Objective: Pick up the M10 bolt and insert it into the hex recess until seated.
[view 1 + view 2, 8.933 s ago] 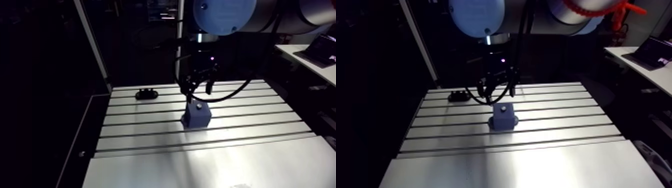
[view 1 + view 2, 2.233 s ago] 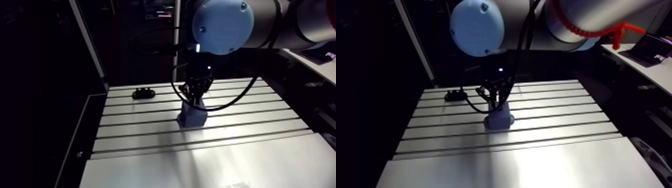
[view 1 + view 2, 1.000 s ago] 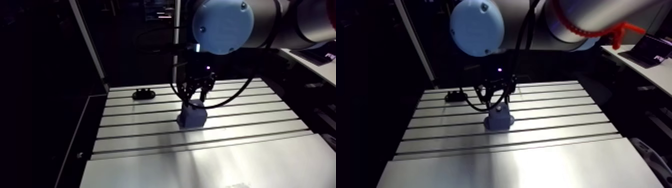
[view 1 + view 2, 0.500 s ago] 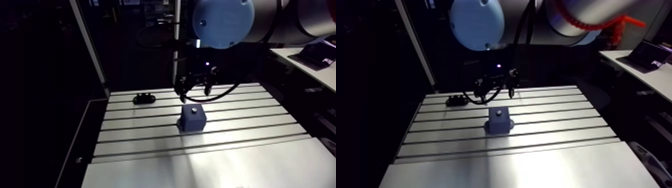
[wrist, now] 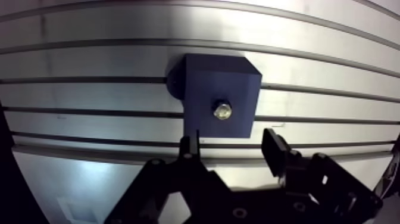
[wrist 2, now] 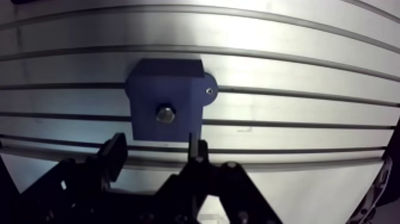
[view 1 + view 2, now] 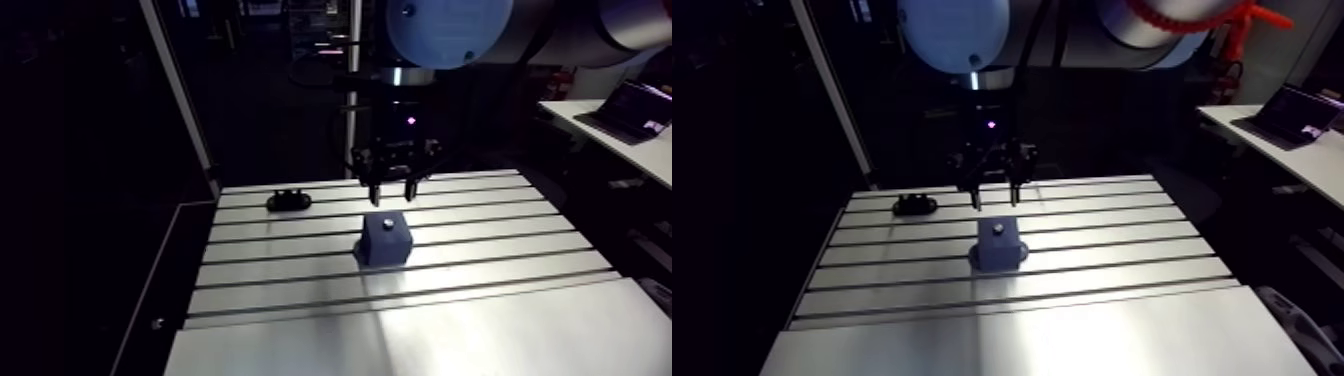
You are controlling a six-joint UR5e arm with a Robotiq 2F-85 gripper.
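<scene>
**A:** Arm view first; where is the bolt?

**B:** The bolt [image 7: 386, 219] shows as a small bright spot on top of the blue block [image 7: 385, 245], which stands on the slotted worktop [image 7: 480, 320]; the end effector [image 7: 392, 197] hangs above it, clear of it; a small black part [image 7: 288, 201] lies well apart, near the back edge.

**A:** And the wrist view?

**B:** The end effector's two fingers stand wide apart with nothing between them; the bolt head [image 5: 222, 111] sits in the block's top face, just ahead of the fingers; the recess is hidden under the head, so I judge the bolt likely seated, though I cannot tell how deep.

**A:** How would it handle?

**B:** Steel, I'd say; stiff, dense for its size, smooth enough to slip; only the head shows, so its opposite flats are the place to take hold, and squarely, since a tilted bolt would jam in a hex pocket.

**A:** Any writing?

**B:** None readable; no brand or label on block, bolt or worktop.
</scene>
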